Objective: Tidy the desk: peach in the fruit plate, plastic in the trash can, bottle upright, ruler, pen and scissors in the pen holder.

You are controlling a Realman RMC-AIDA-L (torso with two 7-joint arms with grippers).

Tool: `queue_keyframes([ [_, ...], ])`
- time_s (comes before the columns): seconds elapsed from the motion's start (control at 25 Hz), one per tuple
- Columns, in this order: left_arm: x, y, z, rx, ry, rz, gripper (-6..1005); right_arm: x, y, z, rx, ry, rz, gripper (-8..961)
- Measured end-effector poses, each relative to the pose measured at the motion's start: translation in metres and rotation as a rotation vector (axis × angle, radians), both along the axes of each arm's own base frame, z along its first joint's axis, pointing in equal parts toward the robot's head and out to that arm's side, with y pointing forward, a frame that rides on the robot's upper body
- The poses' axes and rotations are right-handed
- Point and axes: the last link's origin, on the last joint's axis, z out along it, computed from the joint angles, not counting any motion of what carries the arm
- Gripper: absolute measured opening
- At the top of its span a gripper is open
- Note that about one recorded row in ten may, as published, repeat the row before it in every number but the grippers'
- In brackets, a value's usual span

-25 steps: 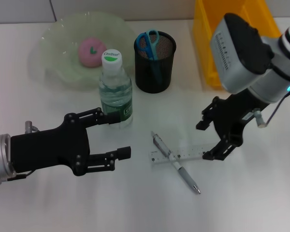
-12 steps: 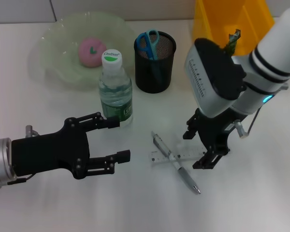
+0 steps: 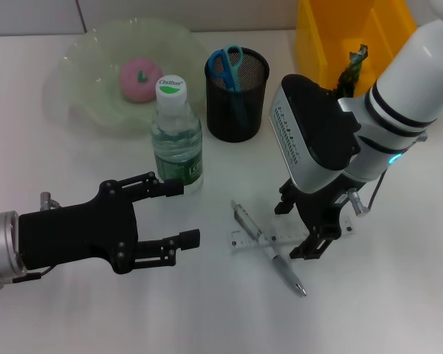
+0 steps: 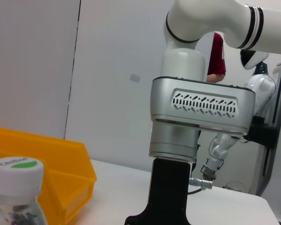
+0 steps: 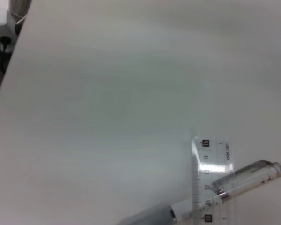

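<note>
The right gripper [image 3: 304, 231] hangs low over the white table [image 3: 399, 295] with its black fingers spread apart and empty, straddling the clear ruler [image 3: 280, 236] near its middle; I cannot tell whether the fingertips touch it. The ruler lies flat, and the silver pen [image 3: 269, 249] lies diagonally under its left part, which the right wrist view confirms: ruler lying over the pen. The left gripper [image 3: 183, 212] sits to the left well above the table, its fingers wide apart and holding nothing, just in front of the water bottle [image 3: 176, 140], which stands upright with its white cap on. Behind the bottle the pink peach [image 3: 139, 79] rests in the pale green fruit plate [image 3: 88, 66]. Beside the plate, the black mesh pen holder [image 3: 237, 96] carries the blue-handled scissors [image 3: 227, 65], handles up. The yellow trash can [image 3: 332, 44] stands at the far right, and a scrap of dark plastic [image 3: 353, 65] shows just over its front edge, partly hidden by the right arm
</note>
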Motion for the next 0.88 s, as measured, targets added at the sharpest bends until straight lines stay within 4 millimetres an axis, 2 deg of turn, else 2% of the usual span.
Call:
queue_keyframes([
  [0.32,0.0005,0.0003,-0.0002,-0.001,0.0,-0.002,800,0.001,0.0006,-0.0022,0.001,0.002,-0.009,743],
  [0.6,0.0011,0.0004,-0.0002,-0.002,-0.001,-0.005,800,0.0025,0.0002,-0.0025,-0.002,0.0,-0.011,538],
  [0.88,0.0012,0.0004,0.0002,-0.001,-0.003,-0.005,800,0.0039,-0.0002,-0.0021,0.0,0.003,-0.016,263],
])
